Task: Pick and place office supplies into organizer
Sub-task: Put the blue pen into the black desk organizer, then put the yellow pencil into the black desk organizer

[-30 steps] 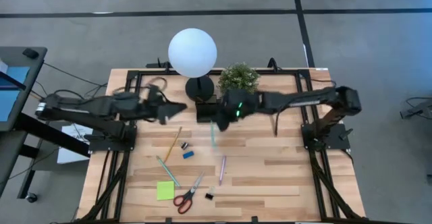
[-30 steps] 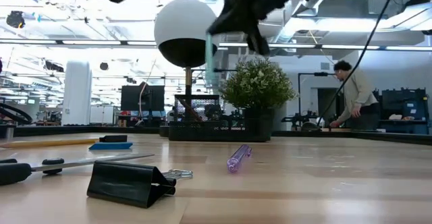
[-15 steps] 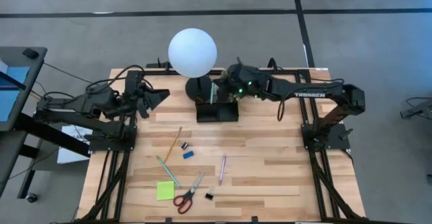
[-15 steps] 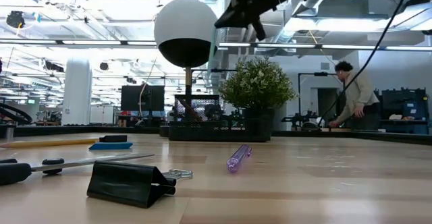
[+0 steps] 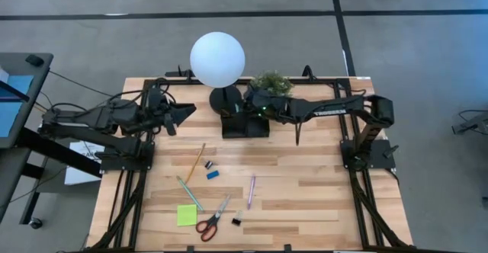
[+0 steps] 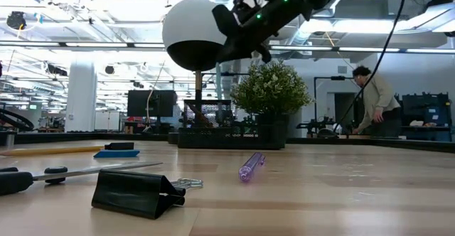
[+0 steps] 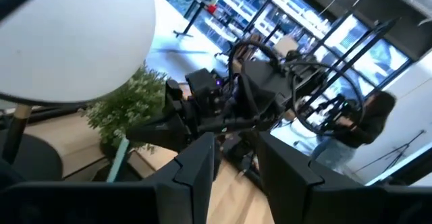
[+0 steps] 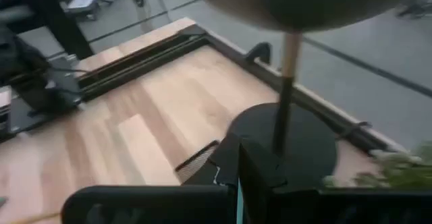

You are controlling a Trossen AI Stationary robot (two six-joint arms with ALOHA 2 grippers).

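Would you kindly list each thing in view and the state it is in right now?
Right claw: shut on teal pen, above organizer.
Left claw: empty, raised left of lamp.
Purple pen: flat on table.
Pencil: flat on table.
Scissors: closed, flat.
Sticky pad: flat.
Eraser: flat.
Binder clip: closed, on table.
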